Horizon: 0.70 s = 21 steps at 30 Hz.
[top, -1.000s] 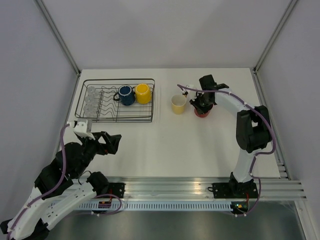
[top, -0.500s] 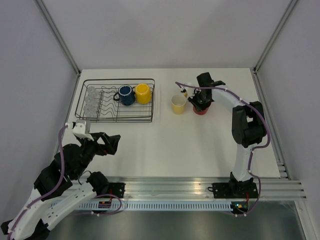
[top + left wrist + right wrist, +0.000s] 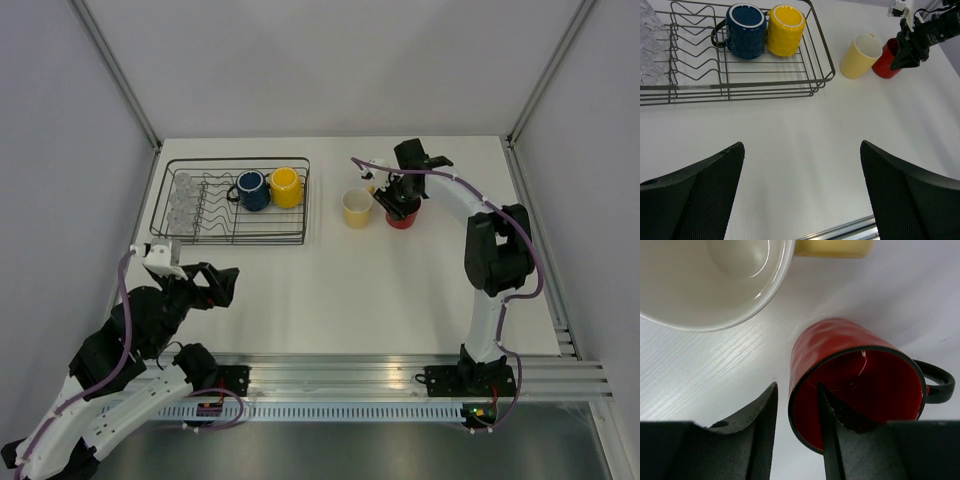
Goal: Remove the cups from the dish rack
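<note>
My right claw [image 3: 796, 390] straddles the rim of the red mug [image 3: 840, 342], slightly spread, not pinching: 1 finger inside, 1 outside. The mug stands on the surface [image 3: 700, 370] beside the cream mug [image 3: 715, 285]. I judge it rigid, glazed, slippery and breakable; the rim wall suits gripping.

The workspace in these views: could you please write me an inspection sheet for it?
Surface: white table.
Job's things: dish rack holds dark blue mug, yellow mug and clear tumblers; cream mug and red mug stand upright on the table to its right.
Clutter: nothing seen.
Grippers: left gripper open, empty; right gripper open, straddling the red mug's rim.
Cables: purple cables run along both arms.
Surroundings: pale walls; metal rail at the near edge.
</note>
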### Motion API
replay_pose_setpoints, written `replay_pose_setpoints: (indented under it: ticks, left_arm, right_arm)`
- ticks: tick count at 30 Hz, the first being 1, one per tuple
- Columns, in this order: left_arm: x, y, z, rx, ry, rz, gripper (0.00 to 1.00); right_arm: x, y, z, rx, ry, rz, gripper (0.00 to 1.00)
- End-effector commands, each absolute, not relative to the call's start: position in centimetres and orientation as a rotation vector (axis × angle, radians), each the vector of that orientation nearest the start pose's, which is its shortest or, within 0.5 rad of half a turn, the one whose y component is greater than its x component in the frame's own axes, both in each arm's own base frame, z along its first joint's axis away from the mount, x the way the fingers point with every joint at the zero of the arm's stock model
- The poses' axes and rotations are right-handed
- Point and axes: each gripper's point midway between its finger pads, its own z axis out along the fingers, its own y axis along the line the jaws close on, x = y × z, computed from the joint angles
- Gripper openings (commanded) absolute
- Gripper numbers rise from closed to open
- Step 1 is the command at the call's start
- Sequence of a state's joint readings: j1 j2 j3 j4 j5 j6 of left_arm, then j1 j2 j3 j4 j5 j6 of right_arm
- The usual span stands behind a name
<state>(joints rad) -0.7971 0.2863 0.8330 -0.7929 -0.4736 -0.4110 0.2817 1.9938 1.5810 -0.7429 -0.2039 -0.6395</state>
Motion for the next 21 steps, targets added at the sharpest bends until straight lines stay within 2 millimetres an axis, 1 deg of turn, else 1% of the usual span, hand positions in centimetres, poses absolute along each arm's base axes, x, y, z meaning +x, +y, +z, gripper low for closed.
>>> replay_pose_setpoints:
  ticks: [1, 3, 4, 5, 6, 7, 8, 9, 10, 11, 12, 13, 14, 15, 16, 17, 18, 19, 20, 21]
  left_arm:
    - [16.9, -6.7, 27.2, -0.038, 1.828, -0.378, 1.0]
    - [17.3, -6.7, 27.2, -0.056, 1.838, -0.358, 1.0]
    - [17.4, -6.6, 27.2, -0.058, 1.846, -0.347, 1.0]
    - [17.7, -6.8, 26.9, -0.055, 1.866, -0.326, 1.0]
    - [17.9, -6.8, 26.8, -0.08, 1.872, -0.318, 1.0]
    - [18.0, -6.9, 26.8, -0.087, 1.884, -0.315, 1.0]
    - [18.3, -7.3, 26.6, -0.087, 1.906, -0.304, 1.0]
    - [18.4, -7.5, 26.9, -0.111, 1.909, -0.319, 1.0]
    - [18.6, -7.7, 26.9, -0.127, 1.92, -0.317, 1.0]
    - [19.1, -8.0, 26.8, -0.165, 1.936, -0.312, 1.0]
    - [19.4, -8.3, 27.0, -0.184, 1.941, -0.31, 1.0]
    - [19.8, -8.5, 27.0, -0.201, 1.949, -0.304, 1.0]
    - [20.1, -8.7, 27.0, -0.22, 1.956, -0.296, 1.0]
    - [20.9, -9.3, 26.9, -0.247, 1.977, -0.279, 1.0]
    - [21.2, -9.7, 26.8, -0.257, 1.984, -0.272, 1.0]
    - [21.8, -10.0, 26.9, -0.282, 1.977, -0.268, 1.0]
    - [22.6, -10.7, 26.8, -0.281, 1.99, -0.25, 1.0]
    - [23.2, -11.2, 26.8, -0.279, 1.993, -0.242, 1.0]
    - [23.6, -11.5, 26.9, -0.277, 1.992, -0.235, 1.0]
    - [24.3, -11.9, 28.0, -0.294, 1.971, -0.246, 1.0]
  right_arm:
    - [43.4, 13.6, 12.4, -1.191, 2.288, 0.132, 0.43]
    - [43.1, 13.6, 13.9, -1.164, 2.274, 0.134, 0.46]
    - [42.7, 13.7, 15.6, -1.13, 2.251, 0.139, 0.58]
    - [42.5, 13.8, 16.5, -1.114, 2.233, 0.148, 0.69]
    - [41.9, 13.8, 16.9, -1.103, 2.228, 0.165, 0.88]
    - [41.2, 14.1, 19.0, -1.081, 2.176, 0.179, 0.98]
    - [41.2, 14.5, 20.2, -1.025, 2.142, 0.201, 0.98]
    - [40.1, 14.5, 21.8, -0.969, 2.102, 0.216, 0.98]
    - [40.5, 14.8, 23.4, -0.91, 2.034, 0.219, 0.98]
    - [39.6, 14.7, 22.6, -0.788, 2.075, 0.262, 0.98]
    - [38.8, 14.5, 25.3, -0.699, 2.006, 0.273, 0.98]
    - [39.3, 14.7, 27.2, -0.607, 1.929, 0.289, 0.98]
    - [38.4, 15.0, 26.5, -0.467, 1.962, 0.373, 0.98]
    - [37.4, 14.8, 28.6, -0.42, 1.896, 0.401, 0.98]
    - [37.2, 15.2, 29.8, -0.346, 1.853, 0.464, 0.98]
    - [36.5, 15.5, 29.2, -0.271, 1.87, 0.527, 0.98]
    - [35.6, 15.5, 30.6, -0.242, 1.831, 0.563, 0.98]
    - [35.1, 15.8, 31.0, -0.239, 1.812, 0.601, 0.98]
    - [34.5, 16.1, 30.9, -0.227, 1.811, 0.634, 0.98]
    - [33.7, 16.4, 32.3, -0.172, 1.781, 0.706, 0.98]
